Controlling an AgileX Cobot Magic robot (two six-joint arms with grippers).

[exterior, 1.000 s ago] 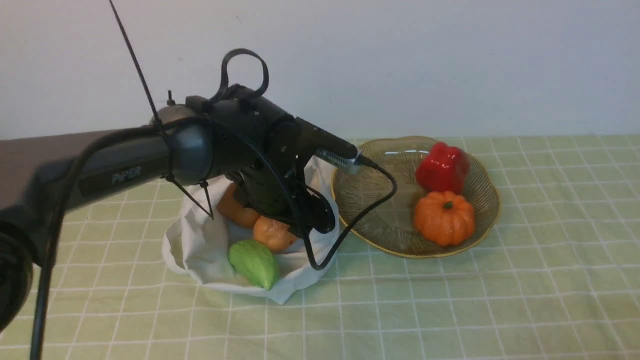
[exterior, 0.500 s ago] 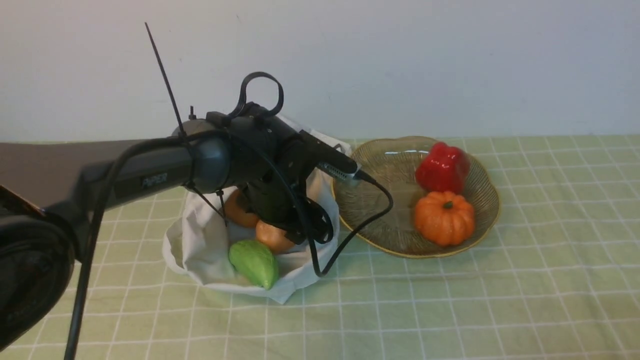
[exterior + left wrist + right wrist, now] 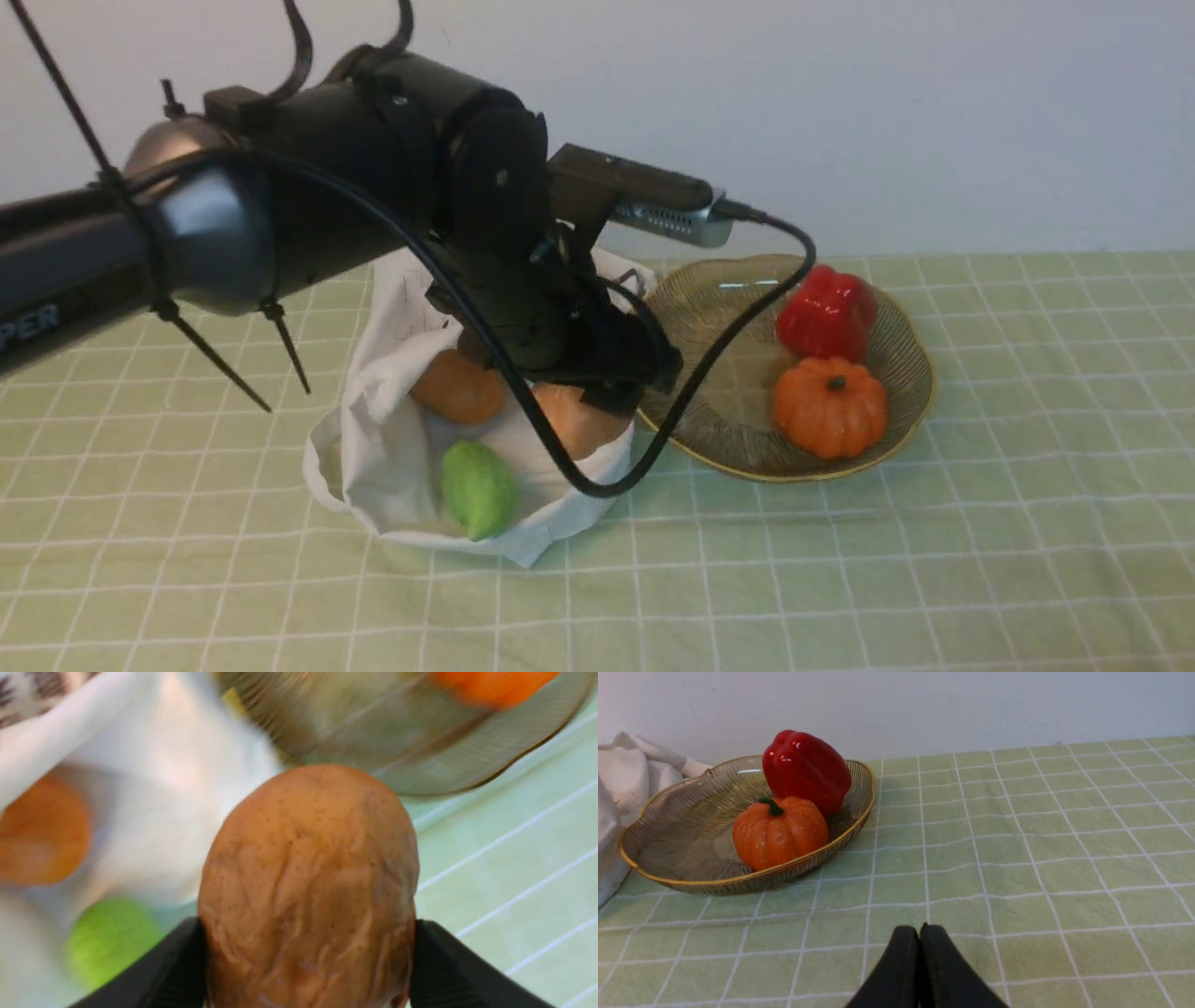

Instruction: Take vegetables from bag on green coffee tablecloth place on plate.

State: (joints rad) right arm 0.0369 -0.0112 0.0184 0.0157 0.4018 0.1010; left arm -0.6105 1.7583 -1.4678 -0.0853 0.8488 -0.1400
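My left gripper [image 3: 597,411] is shut on a tan-brown potato [image 3: 577,422] and holds it lifted over the right edge of the white bag [image 3: 392,448]. In the left wrist view the potato [image 3: 308,891] sits between both black fingers [image 3: 434,961]. A second potato [image 3: 459,387] and the light green gourd [image 3: 478,487] lie in the open bag. The ribbed plate [image 3: 719,411] with a gold rim stands just right of the bag. My right gripper [image 3: 920,933] is shut and empty, low over the green tablecloth [image 3: 1017,858], apart from the plate [image 3: 682,830].
A glossy red pepper [image 3: 826,311] and an orange pumpkin [image 3: 829,406] lie in the right half of the plate. A black cable [image 3: 719,355] hangs from my left wrist across the plate's left side. A white wall stands behind the table.
My left gripper has closed on a potato in the bag and lifted it up and to the right, toward the plate. The gourd and the other potato have shifted slightly.
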